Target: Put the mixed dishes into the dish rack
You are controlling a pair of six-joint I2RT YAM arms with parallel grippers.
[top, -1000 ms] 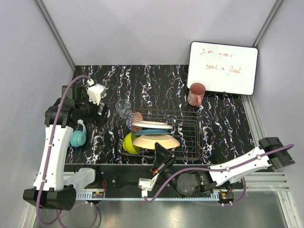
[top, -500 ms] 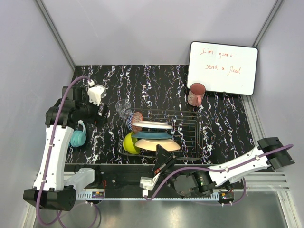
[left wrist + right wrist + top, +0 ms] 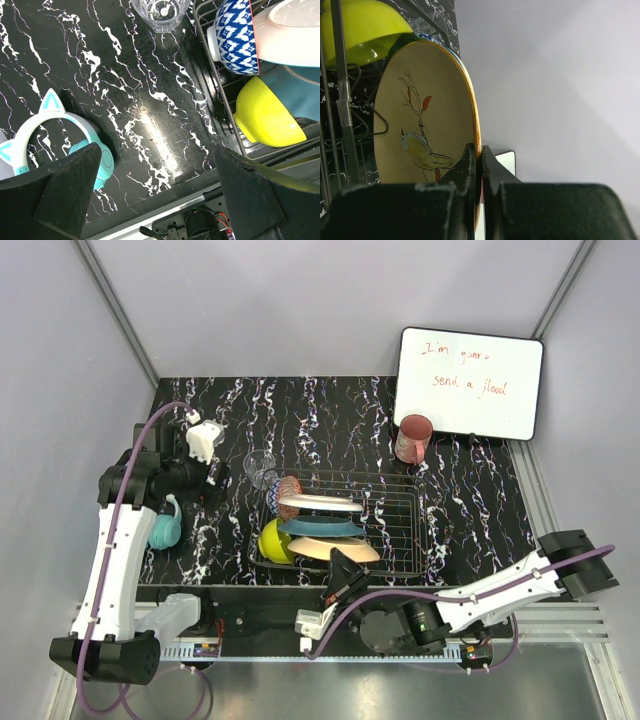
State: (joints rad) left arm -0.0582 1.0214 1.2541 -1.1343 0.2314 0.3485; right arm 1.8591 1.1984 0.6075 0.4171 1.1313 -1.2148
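Observation:
The dish rack [image 3: 395,528] holds a white plate [image 3: 320,504], a teal plate [image 3: 322,526] and an orange-rimmed plate [image 3: 335,548] with a bird painted on it [image 3: 422,130], all on edge in a row. My right gripper [image 3: 345,568] [image 3: 480,152] is shut on the orange plate's near rim. A yellow-green bowl [image 3: 270,540] [image 3: 267,117] and a small patterned bowl [image 3: 289,486] [image 3: 235,37] sit at the rack's left end. The clear glass [image 3: 260,466] [image 3: 162,7] stands on the table just left of the rack. The reddish-brown cup [image 3: 412,438] stands behind the rack's right end. My left gripper [image 3: 212,475] [image 3: 155,200] hangs open above the table, holding nothing.
A whiteboard with red writing [image 3: 470,383] leans at the back right. Teal cat-ear headphones [image 3: 165,530] [image 3: 55,135] lie on the table at the left. The rack's right half has bare wire. The table's near edge and metal rail run just below the rack.
The orange plate, still in my right gripper, has sunk lower and slightly nearer in the rack, in front of the teal plate. The left arm has barely moved.

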